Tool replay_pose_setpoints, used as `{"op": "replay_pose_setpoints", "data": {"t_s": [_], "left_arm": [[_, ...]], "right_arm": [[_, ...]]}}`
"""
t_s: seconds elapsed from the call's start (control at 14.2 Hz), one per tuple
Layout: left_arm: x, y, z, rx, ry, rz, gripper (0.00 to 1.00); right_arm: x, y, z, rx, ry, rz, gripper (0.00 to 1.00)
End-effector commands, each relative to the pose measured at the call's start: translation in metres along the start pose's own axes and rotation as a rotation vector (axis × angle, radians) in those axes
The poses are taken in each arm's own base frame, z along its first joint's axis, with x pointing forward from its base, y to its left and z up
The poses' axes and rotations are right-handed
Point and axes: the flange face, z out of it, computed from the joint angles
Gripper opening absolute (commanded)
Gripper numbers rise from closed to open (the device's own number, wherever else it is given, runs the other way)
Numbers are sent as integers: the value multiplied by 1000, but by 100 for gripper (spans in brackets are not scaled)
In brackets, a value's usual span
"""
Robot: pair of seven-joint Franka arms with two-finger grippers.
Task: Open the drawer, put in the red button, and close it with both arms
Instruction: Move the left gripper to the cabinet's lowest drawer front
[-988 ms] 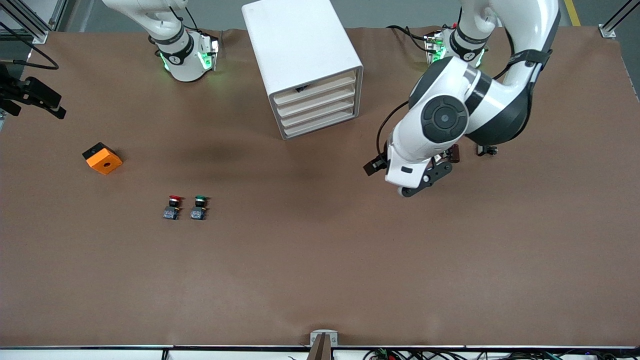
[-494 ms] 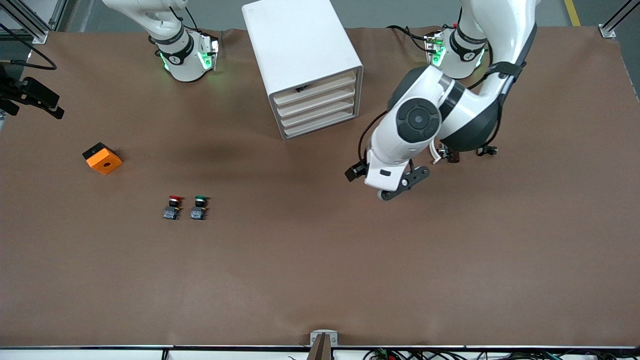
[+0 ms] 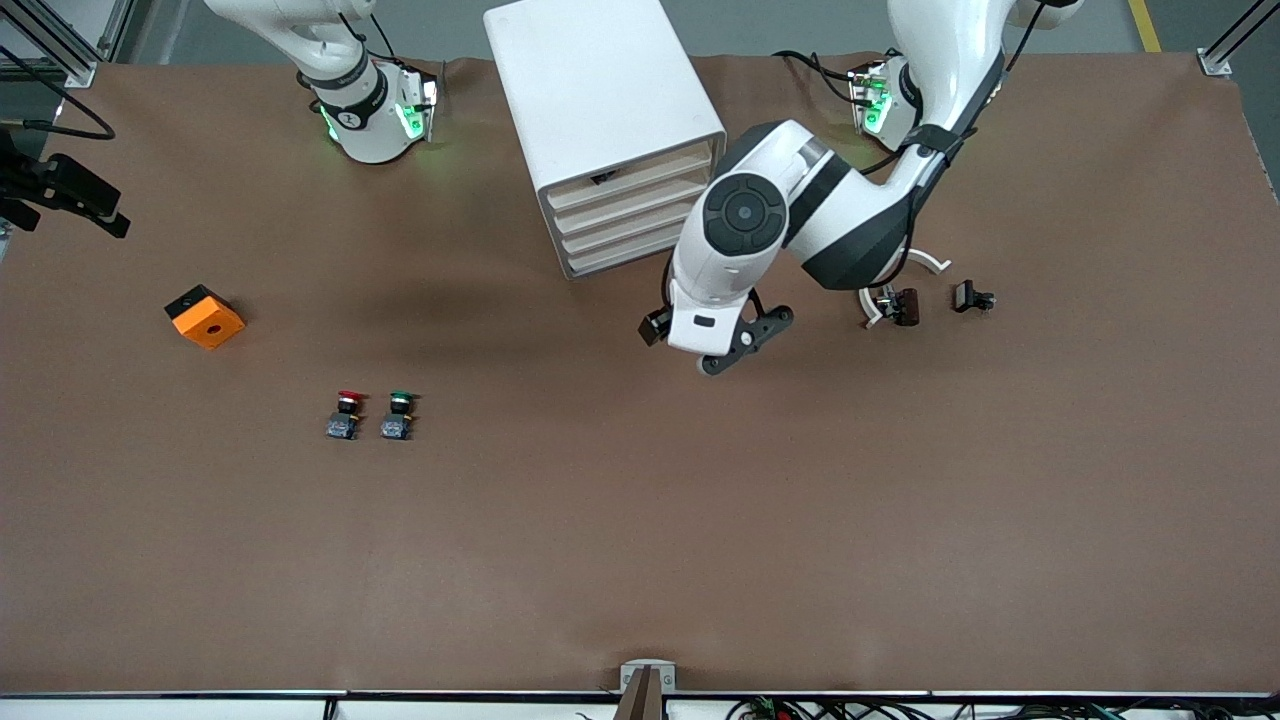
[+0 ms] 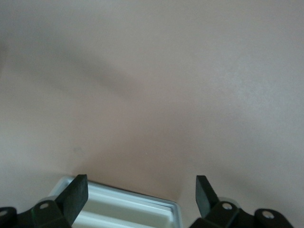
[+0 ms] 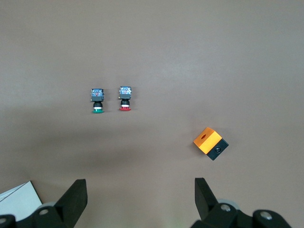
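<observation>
The white four-drawer cabinet point(image 3: 600, 110) stands at the table's back middle. Its second-from-top drawer point(image 3: 632, 204) has a pale beige front and is shut. The red button point(image 3: 346, 411) stands on the table beside the green button point(image 3: 399, 413), well nearer the front camera than the cabinet. My left gripper point(image 3: 742, 342) is open and empty, over the table just in front of the drawers. In the left wrist view the gripper point(image 4: 141, 187) frames a white cabinet edge point(image 4: 123, 209). My right gripper point(image 5: 140, 190) is open, high above the table. The right wrist view shows the red button point(image 5: 125, 99).
An orange block with a black side point(image 3: 204, 316) lies toward the right arm's end. Two small black parts point(image 3: 905, 305) point(image 3: 972, 297) and a white curved piece lie toward the left arm's end. The right wrist view shows the green button point(image 5: 97, 101) and the orange block point(image 5: 210, 142).
My left arm has swung from its own end of the table toward the cabinet; its gripper now hangs just in front of the drawers. The buttons and the cabinet have not moved.
</observation>
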Motion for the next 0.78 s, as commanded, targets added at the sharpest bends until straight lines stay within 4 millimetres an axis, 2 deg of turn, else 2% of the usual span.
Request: {"op": "replay_pose_setpoints", "data": {"t_s": [0.0,0.21,0.28,0.35,0.71], "left_arm": [[-8,4,-2,-5,-100,-225,100],[5,4,19,61,-262,-519,100],[14,5,34,100,-327,-631,100],[16,6,41,129,-361,-726,100],[10,8,63,262,-431,-1044,100]], "right_arm": [[-6,-2,-5,-5,3,13,100],[-6,-2,-5,-5,3,11,100],[-6,-2,-5,-5,2,13,100],[-6,-1,-5,-4,2,13,100],[-3,-4,-12,-6,17,0,100]]}}
